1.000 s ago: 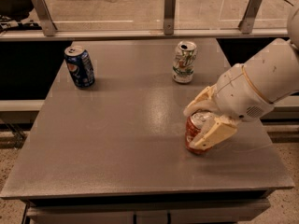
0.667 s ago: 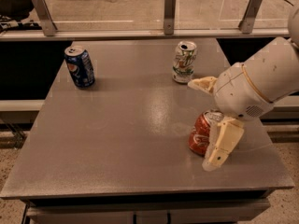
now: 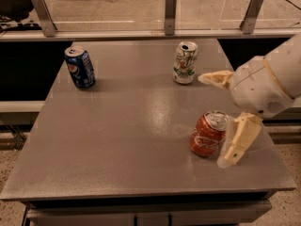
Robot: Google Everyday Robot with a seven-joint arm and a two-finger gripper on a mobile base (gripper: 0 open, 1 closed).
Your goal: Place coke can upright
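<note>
Coke can upright beside spread hand's near finger, prob. apart.

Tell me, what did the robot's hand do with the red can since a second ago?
The hand let go of the coke can. A second ago its fingers were closed around the can; now they are spread wide open and have drawn back to the right. The can stands in about the same spot on the table. The blue can and the white-and-green can did not move.
</note>
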